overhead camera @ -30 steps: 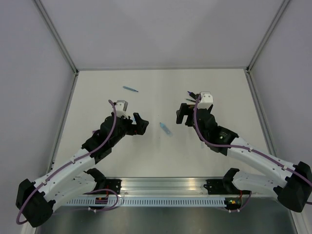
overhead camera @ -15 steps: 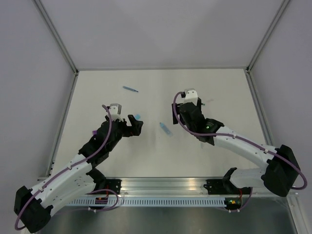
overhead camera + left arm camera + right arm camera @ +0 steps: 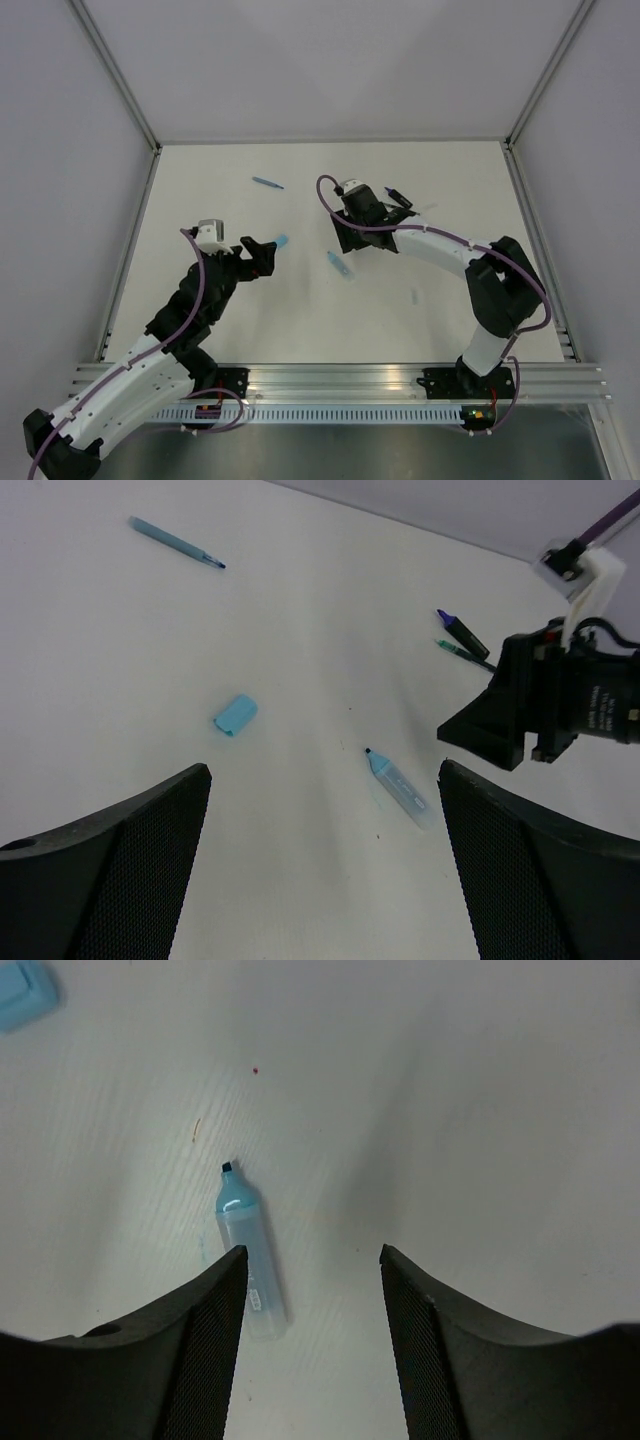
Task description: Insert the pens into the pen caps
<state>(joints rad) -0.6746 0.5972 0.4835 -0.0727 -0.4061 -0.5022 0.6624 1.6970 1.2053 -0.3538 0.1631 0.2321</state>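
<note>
Left gripper (image 3: pixel 320 880): wide open, with nothing in it. It hangs over the table near the cap.
Right gripper (image 3: pixel 312 1350): fingers apart, with the back part of the highlighter showing between them. It holds nothing.
Pale-blue highlighter (image 3: pixel 248 1255): lies flat in the middle of the table, with its dark tip bare. In the right wrist view its back end shows in the gap, right beside the left finger. I cannot tell if they touch.
Pale-blue cap (image 3: pixel 235 715): lies alone between the left gripper and the highlighter, apart from both.
Thin blue pen (image 3: pixel 175 542): far back on the left, well apart from the rest.
Black-and-purple marker (image 3: pixel 460 632): on the far side of the right arm, just beside the thin dark pen (image 3: pixel 462 654).
Table (image 3: pixel 230 310): white, with walls at the back and both sides.
Open room: there is bare table all around the highlighter and the cap. The two grippers face each other across them.
</note>
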